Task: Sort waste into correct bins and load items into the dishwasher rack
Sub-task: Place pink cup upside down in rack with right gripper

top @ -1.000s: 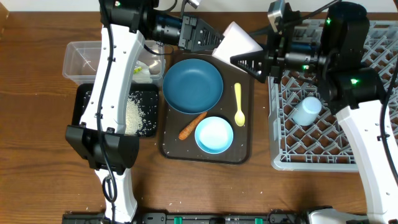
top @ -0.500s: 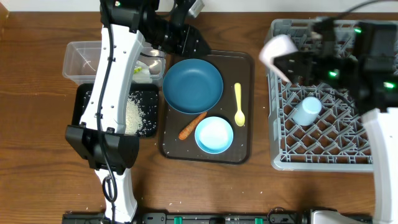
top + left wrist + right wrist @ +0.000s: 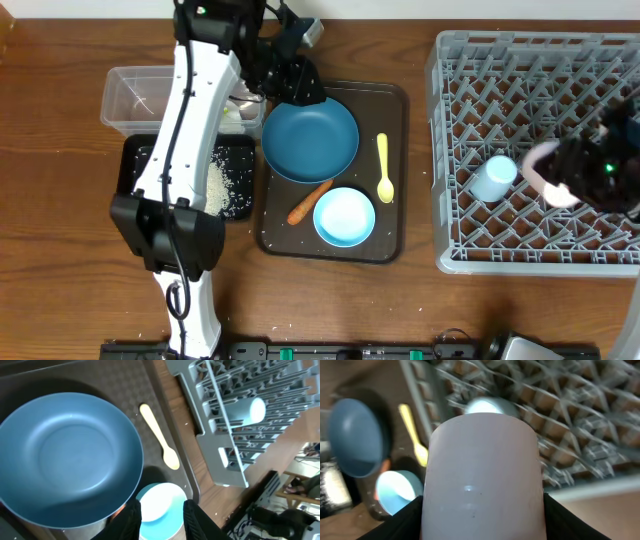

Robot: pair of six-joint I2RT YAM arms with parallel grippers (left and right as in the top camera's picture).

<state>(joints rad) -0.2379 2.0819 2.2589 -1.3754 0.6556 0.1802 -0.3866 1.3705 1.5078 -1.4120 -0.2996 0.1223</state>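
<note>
Edges: the rack (image 3: 540, 60) fills the right side of the bench (image 3: 60, 250). Its left wall runs near the right edge of the brown tray (image 3: 396, 245), and a narrow strip of bare wood lies between them. Bare wood also shows in front of the tray and along the left edge of the bench. The clear tub (image 3: 128, 92) and the black tray (image 3: 134, 160) stand end to end, just left of the brown tray.

Fingers: the left fingers (image 3: 130, 522) are released, with a clear gap between them. They grasp nothing and hang over the far rim of the plate (image 3: 65, 460). The right fingers (image 3: 409, 522) are clenched on either side of the pink cup (image 3: 482, 475), grasping it over the middle of the rack. The pink cup is just right of the light blue cup (image 3: 494, 178), which sits among the pegs. The overhead view is blurred there, so we cannot tell whether the pink cup touches the pegs.

Counts:
- Cups: two, both at the rack.
- Brown tray: four things, namely one plate, one bowl, one spoon (image 3: 384, 168) and one carrot (image 3: 309, 202). The carrot lies between the plate and the bowl.
- Bins: two. The rice (image 3: 213, 185) is heaped in the black tray. The paper (image 3: 236, 110) is at the right end of the clear tub, partly hidden by the left arm.
</note>
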